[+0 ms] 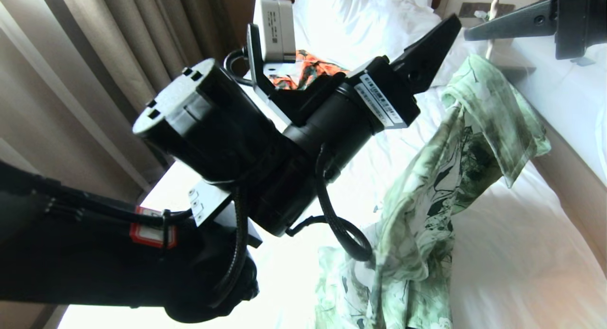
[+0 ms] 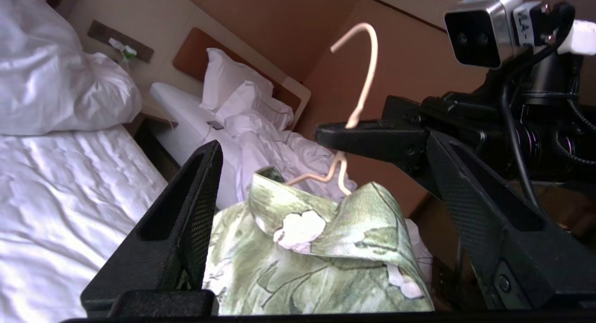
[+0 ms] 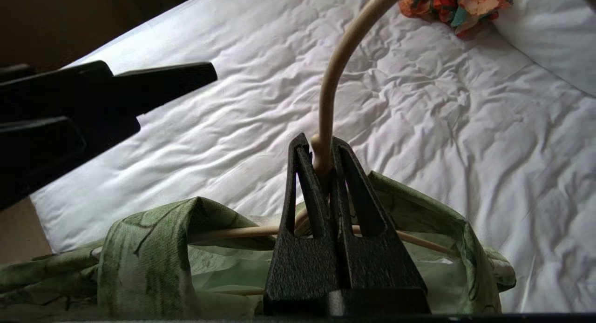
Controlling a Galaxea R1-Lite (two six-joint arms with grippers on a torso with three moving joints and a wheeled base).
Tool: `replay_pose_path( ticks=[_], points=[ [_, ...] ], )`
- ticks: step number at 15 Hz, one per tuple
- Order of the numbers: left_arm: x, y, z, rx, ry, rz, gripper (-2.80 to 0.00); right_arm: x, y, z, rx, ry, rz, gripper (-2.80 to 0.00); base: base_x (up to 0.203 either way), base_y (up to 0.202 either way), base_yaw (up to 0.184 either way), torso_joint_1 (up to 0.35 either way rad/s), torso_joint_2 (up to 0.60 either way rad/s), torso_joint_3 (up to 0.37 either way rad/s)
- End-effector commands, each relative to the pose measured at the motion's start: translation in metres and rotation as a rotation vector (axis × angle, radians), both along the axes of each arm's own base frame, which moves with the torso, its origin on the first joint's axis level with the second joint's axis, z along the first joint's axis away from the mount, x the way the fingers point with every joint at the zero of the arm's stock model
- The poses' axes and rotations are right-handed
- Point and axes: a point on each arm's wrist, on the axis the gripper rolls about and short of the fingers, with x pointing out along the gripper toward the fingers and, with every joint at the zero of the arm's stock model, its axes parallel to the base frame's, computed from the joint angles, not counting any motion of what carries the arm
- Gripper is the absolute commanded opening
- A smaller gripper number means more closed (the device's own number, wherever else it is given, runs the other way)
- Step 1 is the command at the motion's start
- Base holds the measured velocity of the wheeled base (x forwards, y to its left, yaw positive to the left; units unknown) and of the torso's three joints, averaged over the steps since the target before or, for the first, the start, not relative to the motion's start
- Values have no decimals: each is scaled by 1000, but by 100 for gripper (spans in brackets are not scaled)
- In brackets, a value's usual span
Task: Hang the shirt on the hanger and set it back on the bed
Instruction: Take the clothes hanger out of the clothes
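Black left arm (image 1: 223,144), white barcode labels, looped cables, silver wrist camera (image 1: 275,28)

Hotel-style bedroom. Large bed (image 1: 521,253) with wrinkled white sheet across the right half of the head view; bunched duvet (image 1: 351,21) at top centre; beige curtains (image 1: 109,49) at upper left. Second bed (image 2: 186,113) with pillow (image 2: 230,78) and brown headboard (image 2: 191,50) at upper centre of the left wrist view, wood-panelled wall (image 2: 279,20) behind.
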Motion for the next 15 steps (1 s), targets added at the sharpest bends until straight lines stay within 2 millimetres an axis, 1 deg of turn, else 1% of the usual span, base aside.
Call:
replay_pose_path(
  ticks=[1,4,6,7,8,12,15],
  points=[
    [8,19,17,-22,-14,49,0,3,-6,0,-4,0,-29,-280,0,0,0,0,0,0],
    [21,47,38,23,22,129,0,4,-13,1,-10,-10,-58,-280,0,0,0,0,0,0],
    [33,65,49,56,67,185,0,8,-19,1,-10,-10,-88,-280,0,0,0,0,0,0],
    [40,70,53,51,97,195,-69,9,-21,1,-8,-13,-97,-280,0,0,0,0,0,0],
    [44,70,52,46,113,197,-280,10,-21,1,-5,-15,-101,-280,0,0,0,0,0,0],
    [42,73,52,56,110,177,-280,16,-25,-3,-1,3,-123,-280,0,0,0,0,0,0],
    [44,74,52,60,107,176,-280,19,-32,-5,-8,12,-161,-280,0,0,0,0,0,0]
  ],
)
